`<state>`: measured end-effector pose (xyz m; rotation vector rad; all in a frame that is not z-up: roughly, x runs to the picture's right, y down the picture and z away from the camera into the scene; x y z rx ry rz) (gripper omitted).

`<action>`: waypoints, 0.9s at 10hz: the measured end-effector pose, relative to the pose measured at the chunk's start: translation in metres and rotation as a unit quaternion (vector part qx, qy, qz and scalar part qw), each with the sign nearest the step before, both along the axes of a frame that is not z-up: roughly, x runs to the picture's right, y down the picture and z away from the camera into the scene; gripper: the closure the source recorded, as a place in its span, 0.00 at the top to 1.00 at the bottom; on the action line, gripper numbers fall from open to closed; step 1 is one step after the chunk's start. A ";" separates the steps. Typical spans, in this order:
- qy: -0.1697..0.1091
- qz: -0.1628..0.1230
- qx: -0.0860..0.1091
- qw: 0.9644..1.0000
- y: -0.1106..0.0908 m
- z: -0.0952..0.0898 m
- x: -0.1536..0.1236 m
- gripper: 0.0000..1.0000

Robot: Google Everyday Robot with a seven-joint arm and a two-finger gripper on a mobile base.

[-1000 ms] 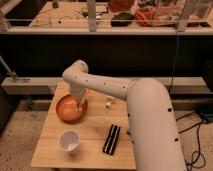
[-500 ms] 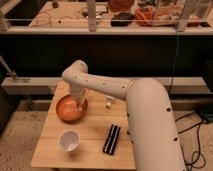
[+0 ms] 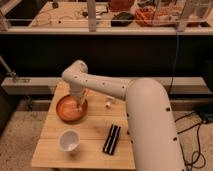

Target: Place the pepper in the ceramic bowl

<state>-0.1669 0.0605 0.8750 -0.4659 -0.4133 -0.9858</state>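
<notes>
The ceramic bowl (image 3: 62, 109), wide, shallow and glossy orange-brown, sits at the back left of the small wooden table (image 3: 90, 150). My white arm reaches down from the right, and the gripper (image 3: 79, 104) hangs over the right half of the bowl, just above its rim. The pepper does not show; it is hidden from this view, with the gripper covering that part of the bowl.
A small white cup (image 3: 69, 140) stands at the front left of the table. A black bar-shaped object (image 3: 112, 138) lies at the front right. A small white bottle-like object (image 3: 107, 103) stands at the back, right of the bowl. A dark shelf unit runs behind the table.
</notes>
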 end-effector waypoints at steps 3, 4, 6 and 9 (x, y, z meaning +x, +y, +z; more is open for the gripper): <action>-0.001 -0.002 0.000 1.000 0.000 0.000 0.000 0.30; -0.001 -0.003 0.000 1.000 0.000 0.000 0.000 0.30; -0.001 -0.006 -0.001 1.000 0.001 0.000 0.000 0.30; -0.002 -0.008 -0.001 1.000 0.001 0.001 -0.001 0.30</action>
